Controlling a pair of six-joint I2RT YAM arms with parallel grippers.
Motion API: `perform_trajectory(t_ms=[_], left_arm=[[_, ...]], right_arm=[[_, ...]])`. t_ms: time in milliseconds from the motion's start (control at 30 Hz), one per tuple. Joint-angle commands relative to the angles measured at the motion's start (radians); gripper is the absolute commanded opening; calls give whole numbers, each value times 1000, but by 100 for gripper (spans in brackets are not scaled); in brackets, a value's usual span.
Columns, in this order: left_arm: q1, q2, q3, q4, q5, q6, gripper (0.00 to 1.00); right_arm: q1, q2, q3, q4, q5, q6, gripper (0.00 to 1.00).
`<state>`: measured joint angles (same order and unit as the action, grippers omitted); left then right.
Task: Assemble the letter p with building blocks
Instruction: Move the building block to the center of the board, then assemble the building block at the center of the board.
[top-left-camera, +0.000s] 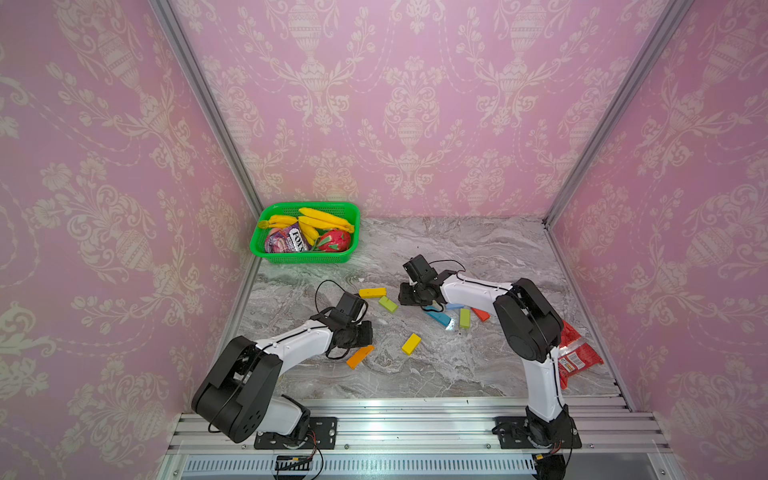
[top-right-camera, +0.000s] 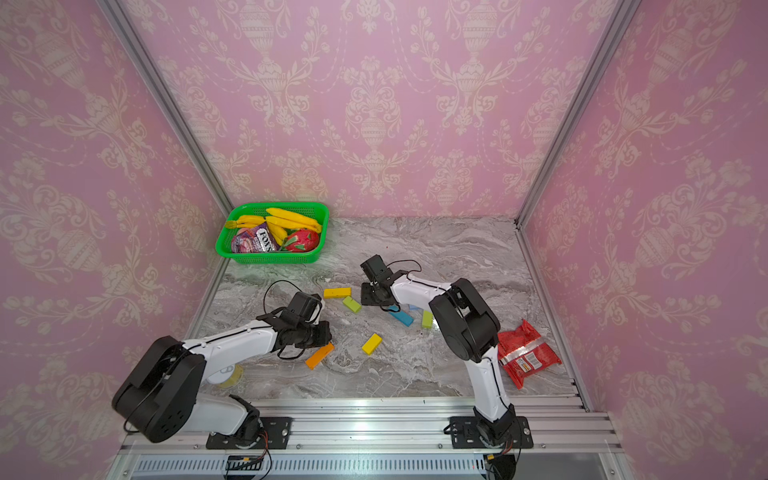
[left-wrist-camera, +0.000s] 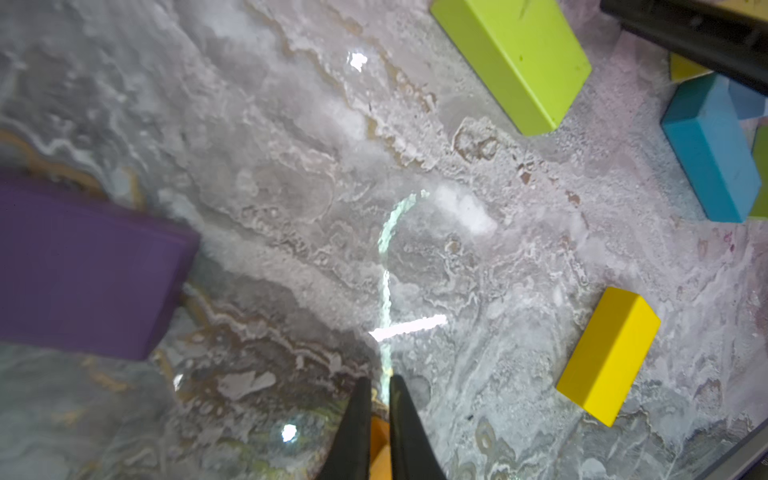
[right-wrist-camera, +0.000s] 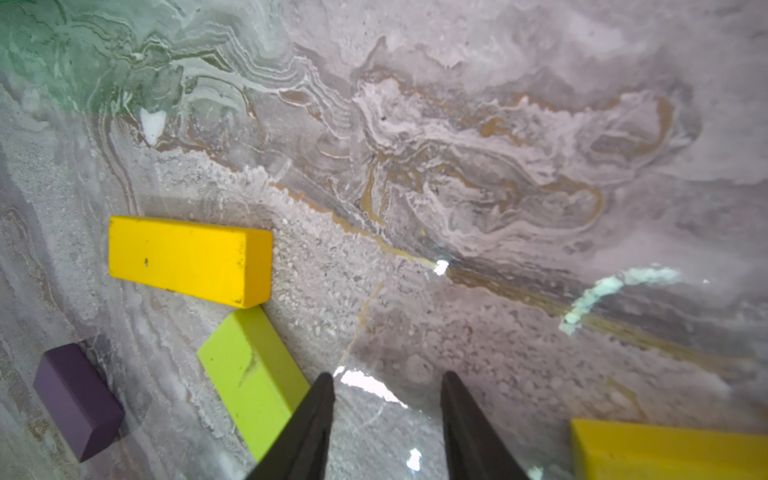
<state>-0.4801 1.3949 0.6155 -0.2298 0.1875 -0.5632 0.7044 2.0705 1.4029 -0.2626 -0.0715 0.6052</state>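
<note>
Since the left claw (left-wrist-camera: 377, 379) is pinched nearly shut over the orange block (top-left-camera: 360, 356), it'll probably just shove it; right claw (right-wrist-camera: 388, 376) is half-open, empty.

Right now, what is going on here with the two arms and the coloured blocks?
A robot is working with loose building blocks on a marble table. The left gripper, jaws nearly closed, sits at one end of the orange block, which lies flat; whether it pinches it is unclear. The right gripper is open and empty, beside the lime green block and a yellow block. The blocks lie scattered; no letter P has formed yet.
</note>
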Motion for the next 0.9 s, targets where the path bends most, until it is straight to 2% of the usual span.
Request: perform_trajectory(t_ms=[0,267,433,533,867], left_arm=[[-2,-13,37,-10,-86,-5,14],[-1,199,109,131,4,-39,4],[-2,275,110,201,9,-63,1],[-1,303,162,203,0,-63,0],[46,341,187,208,-5,-80,0]], right_arm=[[-8,24,17,-30,-30,-21,44],[-5,51,25,-48,-54,-53,33],[-5,50,-2,-26,-71,-40,18],[-2,52,-11,-15,-92,-33,12],[24,68,-5,2,-144,5,10]])
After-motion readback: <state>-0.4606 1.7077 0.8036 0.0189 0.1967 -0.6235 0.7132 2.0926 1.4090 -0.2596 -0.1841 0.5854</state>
